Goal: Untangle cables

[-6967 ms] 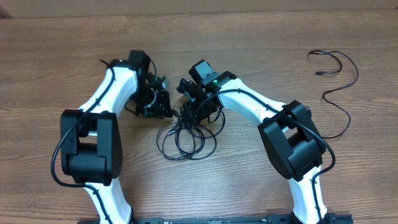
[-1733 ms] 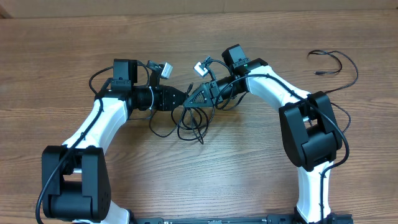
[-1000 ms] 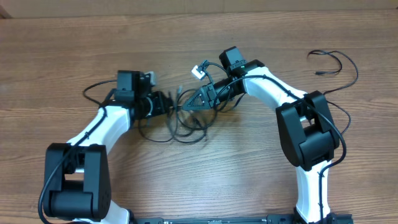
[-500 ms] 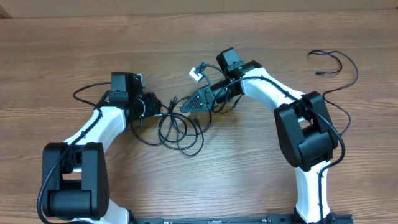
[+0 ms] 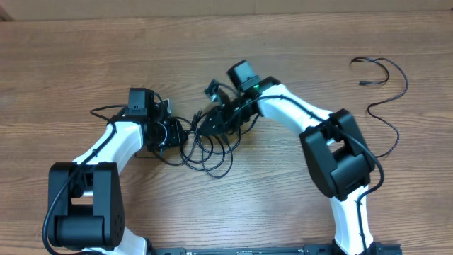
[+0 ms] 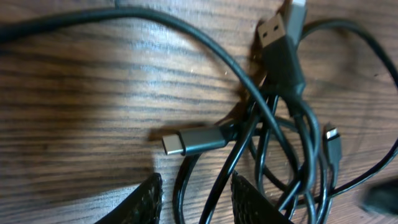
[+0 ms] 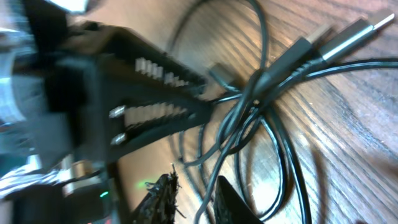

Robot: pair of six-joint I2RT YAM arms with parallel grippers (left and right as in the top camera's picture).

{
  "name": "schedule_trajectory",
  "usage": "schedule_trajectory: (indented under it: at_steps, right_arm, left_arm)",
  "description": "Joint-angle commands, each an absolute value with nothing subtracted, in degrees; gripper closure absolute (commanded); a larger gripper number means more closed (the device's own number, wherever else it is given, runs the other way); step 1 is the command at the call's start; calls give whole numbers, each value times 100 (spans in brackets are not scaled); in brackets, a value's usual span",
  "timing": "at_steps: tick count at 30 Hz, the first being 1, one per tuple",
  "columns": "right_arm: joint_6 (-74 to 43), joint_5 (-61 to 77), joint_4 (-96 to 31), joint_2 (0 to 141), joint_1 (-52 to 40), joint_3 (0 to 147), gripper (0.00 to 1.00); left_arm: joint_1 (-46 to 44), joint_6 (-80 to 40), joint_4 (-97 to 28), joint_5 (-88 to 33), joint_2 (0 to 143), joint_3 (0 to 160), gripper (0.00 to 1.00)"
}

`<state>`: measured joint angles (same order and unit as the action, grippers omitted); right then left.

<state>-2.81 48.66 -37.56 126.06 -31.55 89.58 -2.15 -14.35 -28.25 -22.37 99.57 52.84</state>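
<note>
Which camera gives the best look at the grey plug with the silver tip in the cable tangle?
The left wrist view: the grey plug lies sharp and close among the cables. Overhead shows them only as thin loops. The right wrist view is blurred; its plugs cannot be matched.

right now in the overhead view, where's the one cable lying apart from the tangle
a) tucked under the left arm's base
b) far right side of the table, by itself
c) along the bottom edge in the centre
b: the lone cable snakes across bare wood at the far right of the overhead view, well away from the tangle in the middle.
</note>
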Motion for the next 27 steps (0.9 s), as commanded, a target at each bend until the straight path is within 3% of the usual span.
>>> schedule_trajectory:
  at_steps: [1,14,24,27]
  right_arm:
    - [-635,3610,-3710,12427,-3398,8995,77]
    - [-1149,2742,-3225,12427,-3712,8995,75]
    - [-1380,2700,-3083,12427,-3745,8995,68]
    - [-1396,2703,-3070,12427,-3767,8995,67]
  left_arm:
    - [-215,-1173,-2858,-2359,10147,5253,63]
    - [-215,-1015,-2587,-2351,10833,5253,70]
    - [-228,-985,-2598,-2012,10833,5253,86]
    - [-228,-985,-2602,-1988,10833,5253,95]
